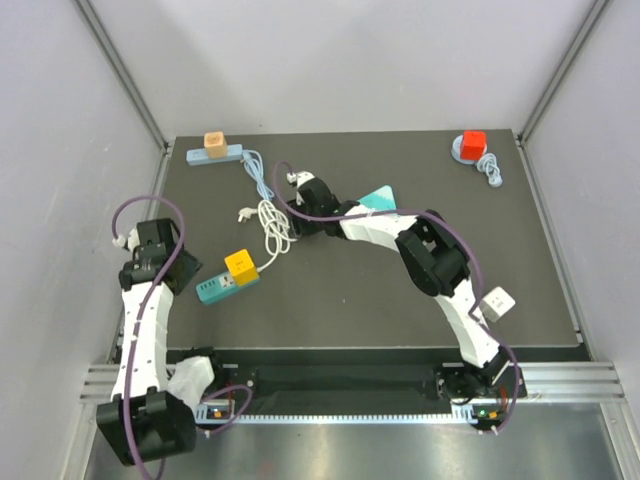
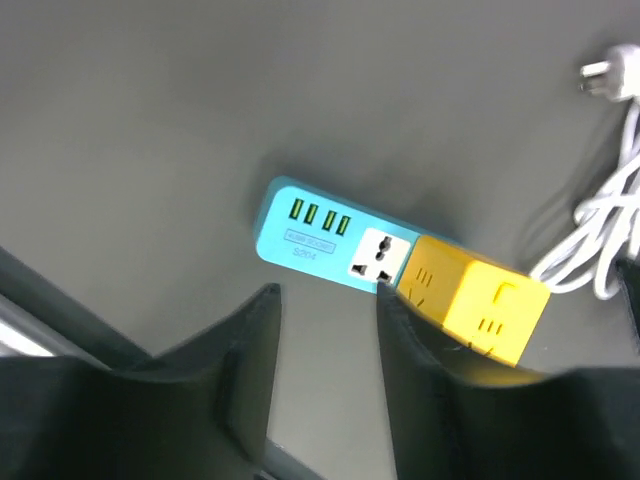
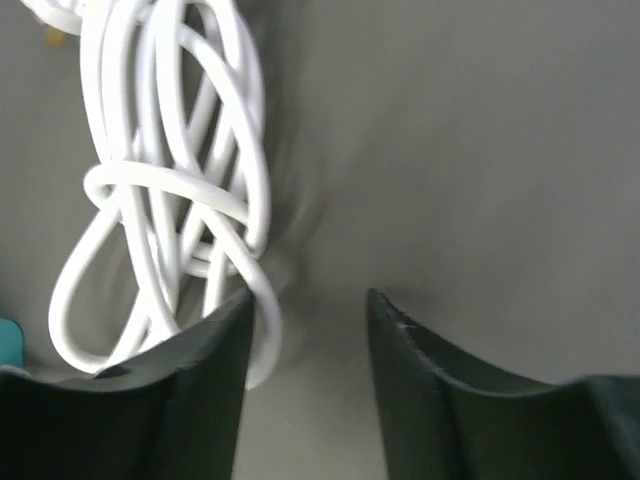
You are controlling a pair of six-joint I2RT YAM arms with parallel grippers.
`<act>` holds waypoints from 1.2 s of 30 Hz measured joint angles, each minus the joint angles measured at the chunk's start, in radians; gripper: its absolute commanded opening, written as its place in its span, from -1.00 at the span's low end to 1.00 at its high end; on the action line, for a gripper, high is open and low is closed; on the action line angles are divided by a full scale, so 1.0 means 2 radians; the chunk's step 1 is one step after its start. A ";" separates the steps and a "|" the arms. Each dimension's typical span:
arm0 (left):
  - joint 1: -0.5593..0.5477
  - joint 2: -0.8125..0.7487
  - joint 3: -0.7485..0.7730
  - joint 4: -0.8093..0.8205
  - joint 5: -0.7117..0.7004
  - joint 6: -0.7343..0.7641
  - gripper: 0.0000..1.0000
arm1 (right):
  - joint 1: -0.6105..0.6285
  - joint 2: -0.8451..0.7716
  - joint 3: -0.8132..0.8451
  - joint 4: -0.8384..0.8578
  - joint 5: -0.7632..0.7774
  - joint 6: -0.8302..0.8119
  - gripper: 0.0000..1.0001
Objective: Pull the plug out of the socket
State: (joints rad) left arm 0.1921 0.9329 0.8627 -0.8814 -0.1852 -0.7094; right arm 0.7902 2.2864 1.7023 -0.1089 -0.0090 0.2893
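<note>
The left gripper (image 2: 327, 297) is well above the dark table (image 1: 400, 320), pointing toward the teal power strip (image 2: 318, 228). Its fingers (image 2: 245, 350) stand roughly half apart with only bare tabletop between them, so it has hold of nothing. The tips are still well above the table, not yet down beside the strip.

The yellow cube plug (image 2: 478, 300) sits seated in the socket at one end of the strip (green USB ports at the other end, one free universal socket between). From overhead, the strip lies slanted on the left-middle of the table, plug end toward the centre.

Over to the right gripper (image 3: 310, 297), stretched out past mid-table above a tangled white cable (image 3: 165, 180). Its fingers are parted too, with grey table showing in the gap. One loop of cable lies along the inner edge of one finger; with the blur I can't say whether it touches, but it isn't pinched between the two.

A loose white plug (image 1: 243, 212) rests beside the coil. At the far edge lie a light blue power strip (image 1: 215, 154) and, well to the right, a red cube (image 1: 474, 141).
</note>
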 measured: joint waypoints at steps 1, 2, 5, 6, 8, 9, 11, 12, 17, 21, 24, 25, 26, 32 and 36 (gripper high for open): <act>0.015 0.003 -0.010 0.007 0.019 0.000 -0.34 | -0.002 -0.006 -0.002 -0.009 0.004 -0.004 0.08; 0.028 0.007 -0.020 0.013 0.038 -0.001 -0.42 | -0.003 -0.013 -0.007 -0.016 0.006 -0.007 0.21; 0.060 0.018 -0.058 0.038 0.101 -0.006 -0.63 | -0.003 -0.048 -0.027 -0.035 0.022 -0.016 0.41; 0.069 0.021 -0.070 0.045 0.122 -0.008 -0.76 | -0.002 -0.061 -0.032 -0.040 0.026 -0.018 0.49; 0.079 0.031 -0.089 0.058 0.159 -0.011 -1.00 | 0.002 -0.081 -0.036 -0.047 0.032 -0.021 0.53; 0.081 0.036 -0.094 0.063 0.174 -0.011 -1.00 | 0.005 -0.091 -0.036 -0.049 0.034 -0.022 0.56; 0.081 0.044 -0.099 0.071 0.194 -0.011 -1.00 | 0.014 -0.106 -0.035 -0.054 0.034 -0.022 0.64; 0.081 0.047 -0.102 0.077 0.202 -0.010 -1.00 | 0.019 -0.111 -0.032 -0.060 0.034 -0.021 0.84; 0.084 0.050 -0.110 0.100 0.213 -0.010 -1.00 | 0.063 -0.114 -0.011 -0.073 0.051 -0.016 1.00; 0.088 0.071 -0.110 0.114 0.216 -0.006 -1.00 | 0.092 -0.124 -0.019 -0.064 0.010 0.023 0.99; 0.092 0.088 -0.110 0.124 0.216 -0.001 -1.00 | 0.094 -0.140 -0.041 -0.053 -0.024 0.041 0.99; 0.093 0.092 -0.112 0.130 0.216 0.001 -1.00 | 0.094 -0.141 -0.039 -0.054 -0.028 0.043 0.99; 0.094 0.096 -0.113 0.133 0.217 0.003 -1.00 | 0.095 -0.140 -0.035 -0.060 -0.031 0.044 0.99; 0.094 0.116 -0.118 0.150 0.222 0.014 -1.00 | 0.112 -0.121 0.037 -0.108 -0.018 0.033 0.99; 0.095 0.128 -0.121 0.155 0.227 0.017 -1.00 | 0.139 -0.073 0.130 -0.139 0.005 0.019 1.00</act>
State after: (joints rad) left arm 0.3820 1.1896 0.6205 -0.5716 0.2684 -0.6750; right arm 1.0691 2.1410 1.9621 -0.3870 0.0002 0.3283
